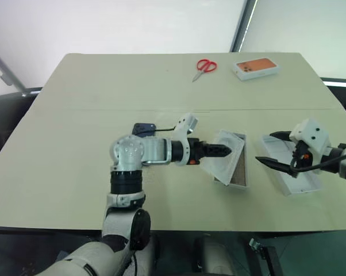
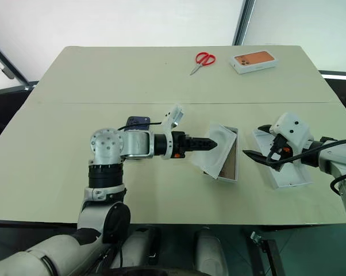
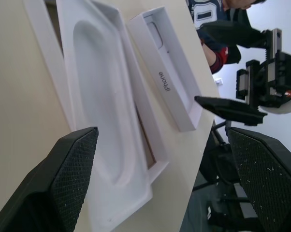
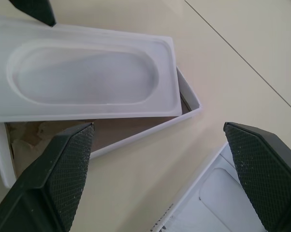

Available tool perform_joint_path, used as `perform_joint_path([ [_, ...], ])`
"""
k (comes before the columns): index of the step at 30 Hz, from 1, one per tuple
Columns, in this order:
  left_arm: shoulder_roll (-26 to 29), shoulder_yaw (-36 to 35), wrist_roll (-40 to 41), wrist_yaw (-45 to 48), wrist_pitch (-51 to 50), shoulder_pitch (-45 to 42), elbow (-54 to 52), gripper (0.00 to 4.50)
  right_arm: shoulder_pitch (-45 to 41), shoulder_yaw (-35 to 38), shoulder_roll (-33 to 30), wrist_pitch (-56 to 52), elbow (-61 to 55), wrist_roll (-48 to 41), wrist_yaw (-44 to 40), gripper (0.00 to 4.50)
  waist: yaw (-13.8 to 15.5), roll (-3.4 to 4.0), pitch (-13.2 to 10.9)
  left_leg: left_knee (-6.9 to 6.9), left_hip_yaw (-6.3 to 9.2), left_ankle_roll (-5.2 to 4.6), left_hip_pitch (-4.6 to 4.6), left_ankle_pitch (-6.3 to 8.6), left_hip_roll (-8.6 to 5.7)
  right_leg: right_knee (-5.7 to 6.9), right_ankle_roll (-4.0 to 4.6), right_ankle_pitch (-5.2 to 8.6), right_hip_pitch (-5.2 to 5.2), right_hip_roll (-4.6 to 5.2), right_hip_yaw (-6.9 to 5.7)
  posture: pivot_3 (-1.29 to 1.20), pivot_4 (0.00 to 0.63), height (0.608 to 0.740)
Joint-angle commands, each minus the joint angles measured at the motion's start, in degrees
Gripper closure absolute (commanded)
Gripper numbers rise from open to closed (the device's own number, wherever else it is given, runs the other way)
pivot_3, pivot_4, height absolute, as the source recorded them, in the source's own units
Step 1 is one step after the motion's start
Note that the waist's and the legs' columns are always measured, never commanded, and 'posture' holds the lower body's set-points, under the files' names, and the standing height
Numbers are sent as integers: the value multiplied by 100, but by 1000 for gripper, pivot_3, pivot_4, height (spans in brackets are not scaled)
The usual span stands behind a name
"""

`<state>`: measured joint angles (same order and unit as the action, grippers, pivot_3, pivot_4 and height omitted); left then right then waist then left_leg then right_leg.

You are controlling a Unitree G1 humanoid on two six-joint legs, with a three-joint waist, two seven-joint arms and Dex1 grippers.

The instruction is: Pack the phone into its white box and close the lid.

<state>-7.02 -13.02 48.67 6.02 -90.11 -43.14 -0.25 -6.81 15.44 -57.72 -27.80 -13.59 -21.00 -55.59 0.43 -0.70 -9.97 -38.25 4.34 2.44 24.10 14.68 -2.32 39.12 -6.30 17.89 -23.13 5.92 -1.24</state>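
One phone point(image 2: 137, 121), one white box point(image 2: 230, 163), one lid point(image 2: 288, 172)

Left and right eye views: paired head cameras looking forward and down over the table point(image 1: 75, 144) from above its near edge, sharing the whole tabletop with a slight sideways offset. Left wrist view: close and low, looking along the left gripper point(image 3: 162, 181) across the white insert point(image 3: 102, 111) toward the lid point(image 3: 172, 82). Right wrist view: close, looking down past the right gripper point(image 4: 160, 176) at the same insert, the white box point(image 4: 136, 128) under it and the lid.
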Motion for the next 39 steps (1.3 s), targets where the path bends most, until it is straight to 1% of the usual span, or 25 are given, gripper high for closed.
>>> perform_joint_path([
  [1, 744, 54, -180, 408, 741, 285, -729, 12, -215, -215, 148, -93, -397, -122, 78, 256, -36, 2, 1, 2, -1, 1, -3, -1, 2, 2, 0, 0, 0, -2, 3, 0, 150, 697],
  [3, 1296, 58, -470, 709, 1589, 583, -1085, 0, -427, -469, 360, -224, -388, -1, 362, 860, -100, 4, 2, 5, -1, 3, -8, -2, 7, 3, 1, 0, 0, -6, 6, 0, 150, 697],
  [4, 1483, 102, -575, 798, 1863, 690, -1189, 0, -510, -546, 441, -284, -360, 59, 491, 1375, -115, 3, 2, 5, -1, 4, -9, -2, 8, 4, 1, 0, 0, -6, 6, 0, 150, 697],
  [5, 1690, 95, -630, 866, 2003, 781, -1236, 0, -566, -655, 504, -340, -352, 121, 568, 1789, -109, 4, 2, 6, -1, 4, -10, -2, 8, 3, 2, 0, 0, -5, 8, 0, 150, 697],
  [7, 2033, 121, -720, 1015, 2255, 966, -1330, 0, -615, -836, 575, -418, -384, 178, 623, 2919, -67, 4, 2, 5, -1, 4, -8, -2, 3, 2, 2, 0, 0, -1, 9, 0, 150, 697],
  [10, 2562, 344, -984, 1417, 2853, 1364, -1641, 0, -750, -1165, 731, -553, -445, 275, 780, 4480, -2, 2, 2, 4, 2, 2, -4, -1, -3, -4, 2, 0, 2, 2, 9, 0, 150, 697],
  [12, 3009, 656, -1279, 1887, 3442, 1745, -1931, 0, -835, -1454, 839, -642, -495, 431, 896, 4480, 9, 3, 2, 5, 2, 2, -4, -1, -2, -3, 2, 0, 1, 1, 10, 0, 150, 697],
  [16, 3664, 1244, -1893, 2732, 4682, 2392, -2212, 0, -1039, -1795, 1031, -839, -385, 710, 1186, 4480, 14, 4, 2, 7, 2, 1, -4, -1, -2, -5, 3, 1, 0, 2, 19, 0, 150, 697],
  [17, 3788, 1343, -2051, 2917, 5027, 2547, -2246, 0, -1110, -1877, 1088, -917, -316, 809, 1297, 4480, 13, 5, 3, 7, 1, 0, -4, 0, -2, -6, 4, 0, 0, 2, 21, 0, 150, 697],
  [19, 3942, 1432, -2152, 3172, 5331, 2732, -2224, 0, -1191, -1950, 1158, -988, -246, 900, 1379, 4480, 12, 5, 3, 7, -1, -1, -4, 1, -1, -6, 4, 1, -2, 2, 24, 0, 150, 697],
  [24, 4198, 1472, -2248, 3738, 5843, 3101, -2113, 0, -1308, -2038, 1319, -1035, -121, 1040, 1476, 4480, 7, 6, 2, 8, -1, -28, -4, 16, 0, -5, 5, 1, -4, 1, 24, 0, 150, 697],
  [29, 4431, 1417, -2156, 4327, 6191, 3502, -2341, 0, -1427, -2224, 1371, -1039, 172, 1297, 1528, 4480, -23, 7, 2, 9, 0, -33, -4, 19, 1, -4, 5, 1, -5, 0, 24, 0, 150, 697],
  [34, 4513, 1454, -2336, 4397, 6343, 3668, -2356, 0, -1558, -2408, 1360, -897, 451, 1597, 1494, 4480, -40, 7, 2, 10, 0, -36, -5, 21, 4, -2, 5, 1, -4, -3, 23, 0, 150, 697],
  [39, 4438, 1444, -2446, 4265, 6343, 3709, -2350, 0, -1628, -2573, 1157, -640, 649, 1964, 1363, 4480, -103, 7, 2, 10, 2, -38, -6, 21, 4, -1, 5, 1, -4, -4, 21, 0, 150, 697],
])
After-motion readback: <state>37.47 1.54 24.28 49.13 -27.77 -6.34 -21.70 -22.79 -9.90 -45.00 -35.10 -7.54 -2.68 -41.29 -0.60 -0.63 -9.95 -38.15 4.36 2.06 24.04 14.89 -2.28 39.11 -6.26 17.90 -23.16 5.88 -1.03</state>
